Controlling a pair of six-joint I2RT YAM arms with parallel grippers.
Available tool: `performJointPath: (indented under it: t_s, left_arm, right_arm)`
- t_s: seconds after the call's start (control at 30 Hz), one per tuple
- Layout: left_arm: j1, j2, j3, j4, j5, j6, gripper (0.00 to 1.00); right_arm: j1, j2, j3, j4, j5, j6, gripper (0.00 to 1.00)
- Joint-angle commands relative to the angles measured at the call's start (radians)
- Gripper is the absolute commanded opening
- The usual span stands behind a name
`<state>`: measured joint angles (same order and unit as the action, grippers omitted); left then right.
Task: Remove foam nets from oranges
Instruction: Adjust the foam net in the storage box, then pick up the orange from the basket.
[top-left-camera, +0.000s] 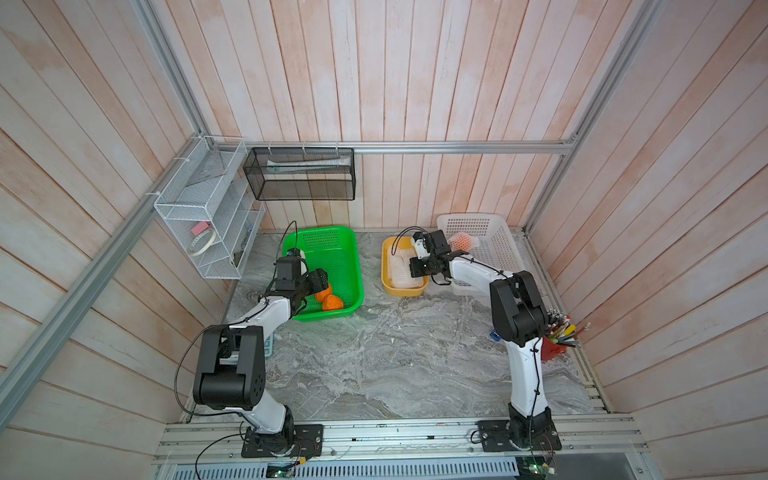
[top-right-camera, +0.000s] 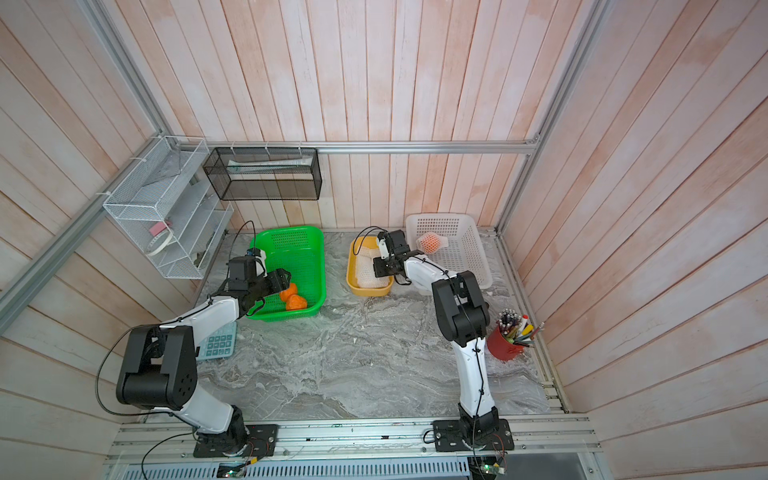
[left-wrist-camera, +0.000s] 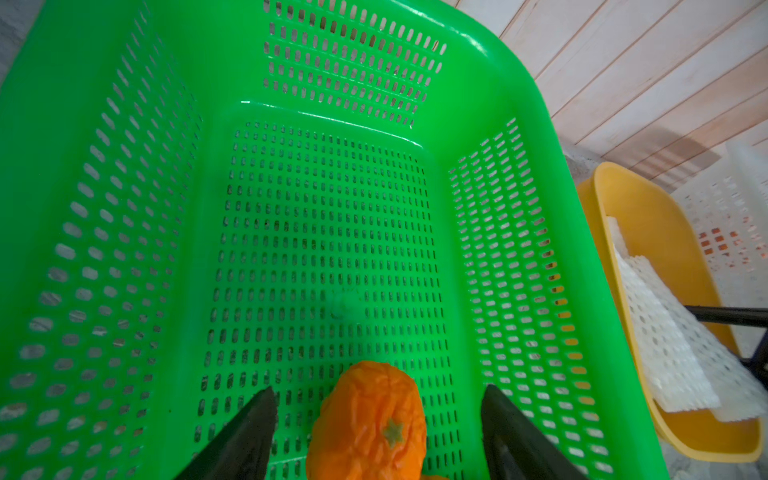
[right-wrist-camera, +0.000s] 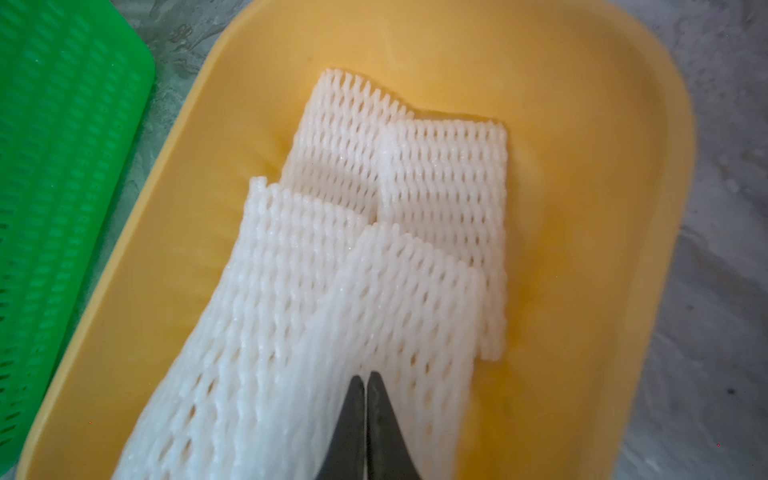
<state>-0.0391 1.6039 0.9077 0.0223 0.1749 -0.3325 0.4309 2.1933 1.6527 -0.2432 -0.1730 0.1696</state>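
Two bare oranges (top-left-camera: 323, 294) (top-left-camera: 333, 303) lie in the green basket (top-left-camera: 332, 245). My left gripper (left-wrist-camera: 379, 390) hangs open over one orange (left-wrist-camera: 370, 419). Its fingers (left-wrist-camera: 249, 428) stand well apart on either side and do not touch the fruit. Several flattened white foam nets (right-wrist-camera: 332, 166) lie in the yellow tub (right-wrist-camera: 623, 124). Just above the topmost net is my right gripper (right-wrist-camera: 365, 376), shut, with nothing visible between its tips. A third orange, still wrapped in a foam net (top-left-camera: 462, 241), sits in the white basket (top-left-camera: 494, 245).
A red cup of pens (top-right-camera: 505, 345) stands by the right arm's elbow. A teal calculator (top-right-camera: 216, 343) lies under the left arm. A white wire rack (top-left-camera: 208, 216) and a black mesh rack (top-left-camera: 299, 174) hang on the back walls.
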Motion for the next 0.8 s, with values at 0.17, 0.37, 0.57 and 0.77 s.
performJointPath:
  t_s: [0.17,0.37,0.57,0.77]
  left_arm:
    - [0.002,-0.014,0.011,0.032,0.03,-0.022,0.95]
    - [0.002,-0.11,0.004,0.038,0.057,-0.042,1.0]
    - [-0.014,-0.229,-0.03,0.053,0.069,-0.035,1.0]
    - [-0.124,-0.379,-0.058,0.052,0.007,0.027,1.0]
  right_arm:
    - [-0.002,-0.239,-0.165,0.097,0.057,-0.024,0.26]
    - [-0.098,-0.389,-0.239,0.113,0.015,0.01,0.48]
    - [-0.216,-0.381,-0.207,0.061,0.04,-0.001,0.89]
    - [-0.373,-0.253,-0.113,0.071,-0.134,0.134,0.98]
